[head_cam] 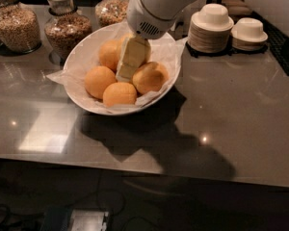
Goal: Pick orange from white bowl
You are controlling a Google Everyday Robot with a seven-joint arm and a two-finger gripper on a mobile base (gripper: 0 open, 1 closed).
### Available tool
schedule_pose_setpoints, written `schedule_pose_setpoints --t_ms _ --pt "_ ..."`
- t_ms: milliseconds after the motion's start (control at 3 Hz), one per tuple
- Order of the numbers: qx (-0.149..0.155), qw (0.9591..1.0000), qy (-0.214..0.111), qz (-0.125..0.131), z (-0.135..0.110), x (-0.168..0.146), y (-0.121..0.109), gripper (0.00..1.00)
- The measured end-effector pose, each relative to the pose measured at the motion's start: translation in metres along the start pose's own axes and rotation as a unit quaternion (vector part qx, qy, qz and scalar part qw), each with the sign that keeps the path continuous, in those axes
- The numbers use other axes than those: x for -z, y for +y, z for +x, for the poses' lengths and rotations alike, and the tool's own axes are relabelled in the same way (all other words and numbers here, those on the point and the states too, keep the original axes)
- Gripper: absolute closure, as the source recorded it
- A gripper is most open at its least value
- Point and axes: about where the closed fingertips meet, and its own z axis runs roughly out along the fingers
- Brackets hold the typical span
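The gripper (pixel 125 74) is poked down into the middle of the oranges (pixel 99 81) piled in the white bowl (pixel 82 52), touching or nearly touching the ones either side, and honestly I can't tell if it's got hold of anything. The bulky white arm (pixel 159 6) hangs over the bowl's back rim and hides part of the pile. Behind on the grey counter (pixel 241 109): grain jars (pixel 67 30) on the left, stacked small bowls (pixel 211 28) on the right, well apart.
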Motion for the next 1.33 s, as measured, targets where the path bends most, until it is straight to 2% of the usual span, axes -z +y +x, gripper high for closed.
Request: schedule_pose_setpoints --t_ms 333,667,1333 --pt "-0.029 0.9995 0.009 -0.008 0.005 -0.005 -0.004 0.00" --pt "-0.092 0.9950 0.031 -0.018 0.017 -0.019 -0.013 0.00" --pt "-0.100 0.9939 0.044 -0.014 0.017 -0.031 -0.012 0.00"
